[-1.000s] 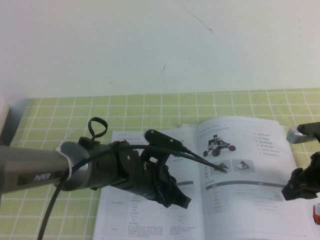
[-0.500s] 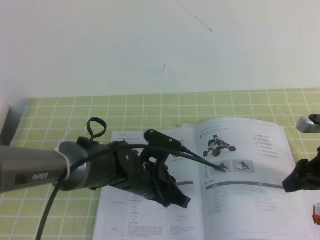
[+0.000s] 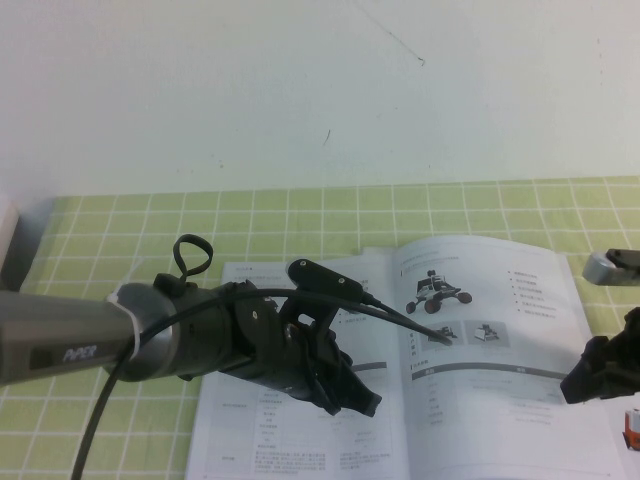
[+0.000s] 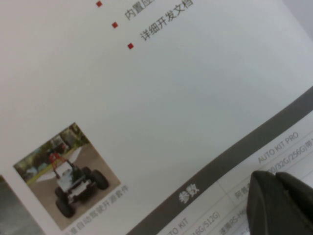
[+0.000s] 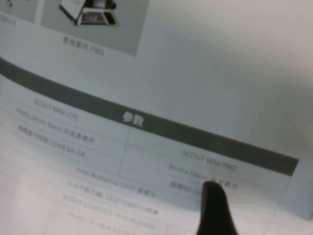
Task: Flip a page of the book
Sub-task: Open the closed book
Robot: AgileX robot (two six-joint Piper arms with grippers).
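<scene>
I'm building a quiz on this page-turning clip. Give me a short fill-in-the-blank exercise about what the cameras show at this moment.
1. The book lies ____ on the green checked tablecloth.
2. The page shows a wheeled ____ near its top.
3. The right gripper is at the page's ____ edge.
4. The left gripper is above the book's ____ half.

Missing words: open; rover; right; left
</scene>
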